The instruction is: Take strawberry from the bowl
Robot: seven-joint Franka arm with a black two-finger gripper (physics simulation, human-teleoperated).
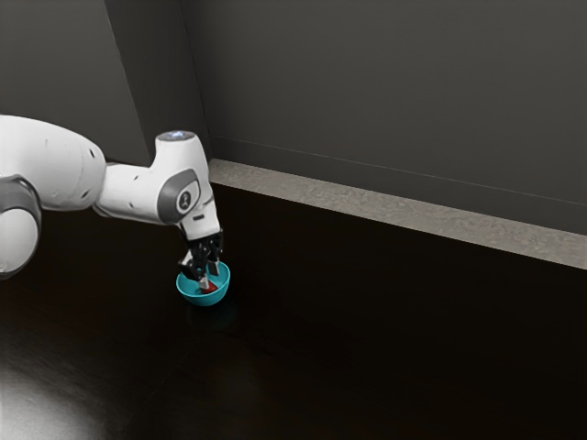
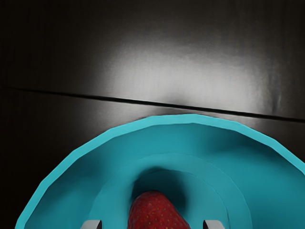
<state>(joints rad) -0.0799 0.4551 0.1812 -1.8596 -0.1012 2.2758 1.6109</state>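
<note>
Strawberry point(image 2: 155, 212): red, inside the bowl point(image 1: 190, 293), down by its inner floor, lying between the claw's two fingertips with a gap to each
Bowl: turquoise and round, upright on the dark surface point(image 1: 367, 330), in the part toward the exterior view's left, nearer the surface's edge along the pale strip point(image 1: 367, 202) than the exterior view's lower edge; the rim looks faceted in the wrist view
Claw point(image 1: 210, 279): open, black with light fingertips, pointing down into the bowl, its fingers on either side of the strawberry and not closed on it
Arm point(image 1: 128, 191): white with grey joint covers, coming in from the exterior view's left and bending down over the bowl
Shadow: dark patch on the bowl's inside, just beside the strawberry
Surface: near black and glossy, with a broad sheen near the exterior view's lower left corner
Seam point(image 2: 171, 105): thin dark line across the surface, just outside the bowl's rim
Pale strip: mottled grey, running along the surface's edge at the foot of the dark wall point(image 1: 394, 92)
</note>
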